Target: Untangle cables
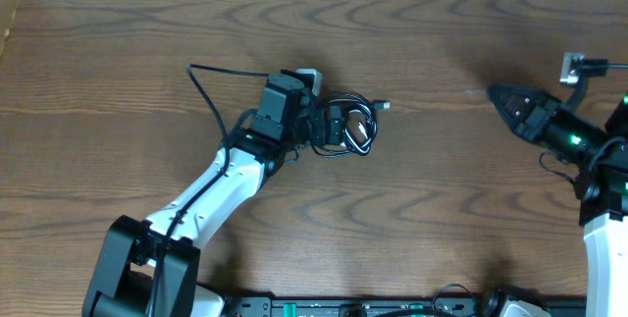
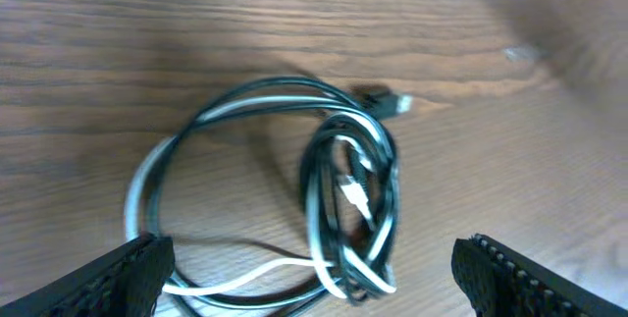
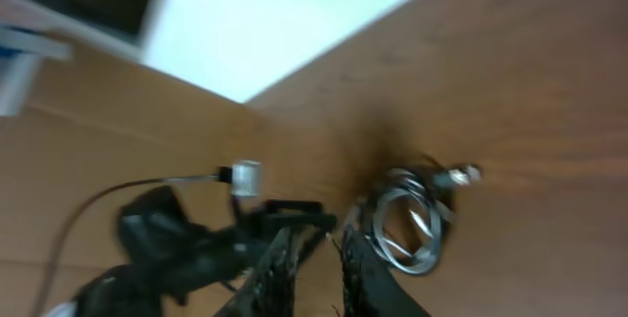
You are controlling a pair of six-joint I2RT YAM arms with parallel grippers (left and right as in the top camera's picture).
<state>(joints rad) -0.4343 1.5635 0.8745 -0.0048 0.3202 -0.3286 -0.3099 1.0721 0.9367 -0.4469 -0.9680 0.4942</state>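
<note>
One wrist view shows the left gripper [image 2: 309, 258] spread, cables [image 2: 353, 194] between; right gripper [image 1: 498, 94], cannot tell

The cables [image 1: 361, 129] lie in one coiled heap on the worktop [image 1: 442, 23], near its middle. The left gripper [image 1: 329, 126] sits just left of the heap, which lies ahead of its jaws. The right gripper [image 1: 497, 93] is well apart, to the heap's right.

I see black and white cables [image 2: 389, 199] on my dark brown, wood-grained worktop [image 1: 422, 199]. My left arm [image 1: 211, 194] is white with black joints; green lights glow on the black-and-white right arm [image 1: 589, 160].
</note>
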